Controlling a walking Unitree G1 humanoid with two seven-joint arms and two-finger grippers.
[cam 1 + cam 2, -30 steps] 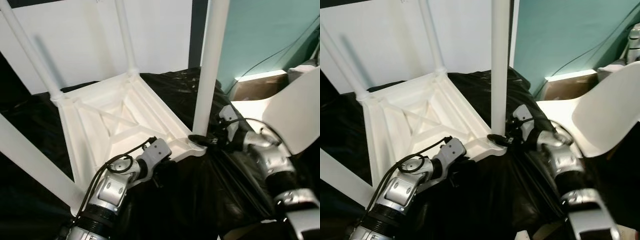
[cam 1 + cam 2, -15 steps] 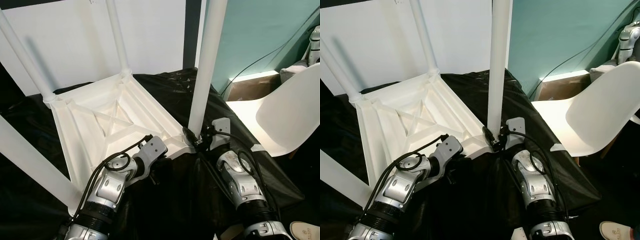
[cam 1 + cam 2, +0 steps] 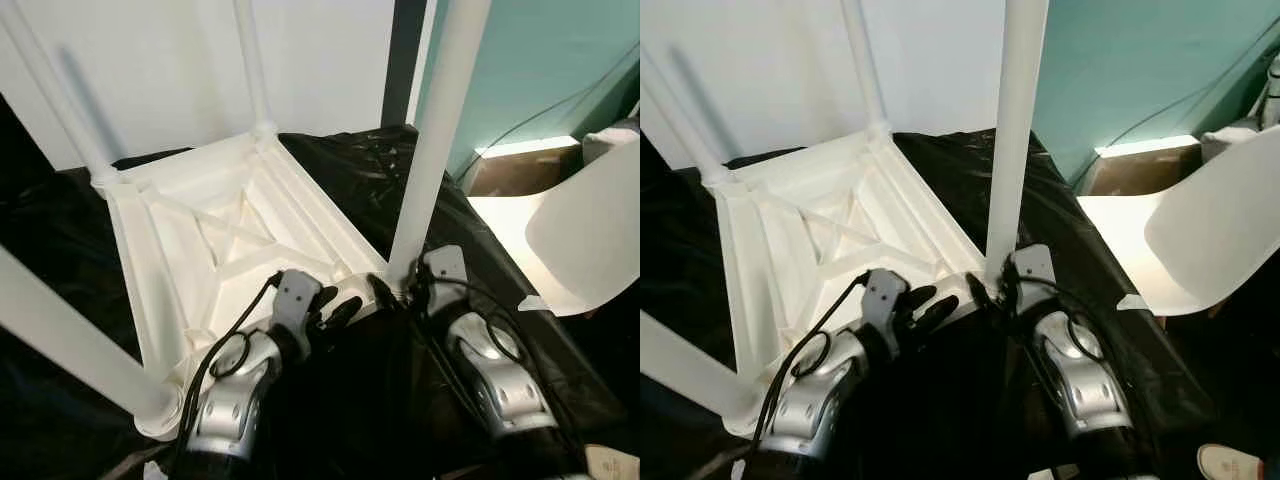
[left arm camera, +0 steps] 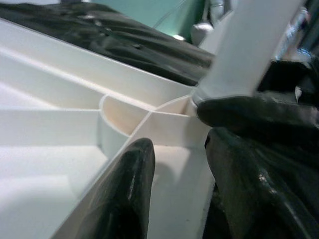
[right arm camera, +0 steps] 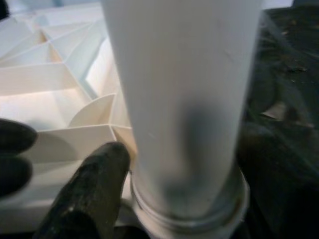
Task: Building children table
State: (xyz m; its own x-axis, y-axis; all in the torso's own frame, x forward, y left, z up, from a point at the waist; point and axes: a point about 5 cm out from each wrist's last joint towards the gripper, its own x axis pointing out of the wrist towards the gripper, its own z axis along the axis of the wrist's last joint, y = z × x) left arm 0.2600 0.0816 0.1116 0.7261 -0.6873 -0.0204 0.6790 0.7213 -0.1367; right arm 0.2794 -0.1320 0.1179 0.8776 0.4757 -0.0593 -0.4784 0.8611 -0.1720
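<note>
white ribbed table [image 3: 230, 230] lies upturned, right gripper [image 3: 992, 290] clasping its near leg [image 3: 432, 150], left gripper [image 3: 330, 305] spread.

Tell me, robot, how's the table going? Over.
Left gripper open at tabletop edge. Right gripper shut on leg base. White chair nearby.

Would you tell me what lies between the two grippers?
In the left eye view, the table's near corner with the white leg lies between left gripper and right gripper.
</note>
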